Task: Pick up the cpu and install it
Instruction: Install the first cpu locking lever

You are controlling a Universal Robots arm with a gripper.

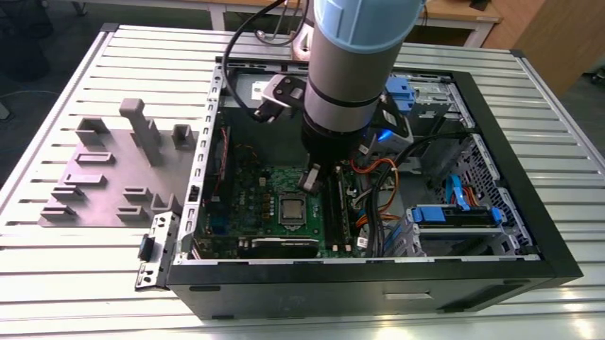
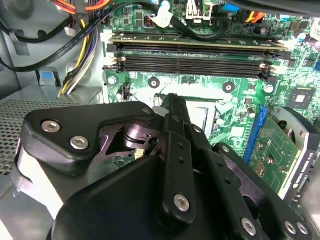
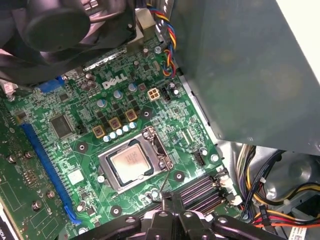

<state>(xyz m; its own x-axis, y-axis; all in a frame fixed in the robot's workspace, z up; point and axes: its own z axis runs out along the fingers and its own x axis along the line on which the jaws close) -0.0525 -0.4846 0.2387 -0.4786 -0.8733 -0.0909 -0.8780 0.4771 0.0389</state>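
— So where was the hand (image 1: 312, 178)?
— It hung inside the open computer case (image 1: 492, 142), just above the green motherboard (image 1: 274, 185). Its fingers looked drawn close together, with nothing visible between them.
— And the cpu (image 3: 131, 163)?
— It lay flat in the silver socket frame (image 3: 150, 145) on the motherboard, metal top up, just below the hand in the exterior view.
— What lay further out?
— Black memory slots (image 2: 195, 57) ran beside the socket. Left of the case in the exterior view, grey plastic blocks (image 1: 113, 170) stood on the slatted desk (image 1: 76, 276).
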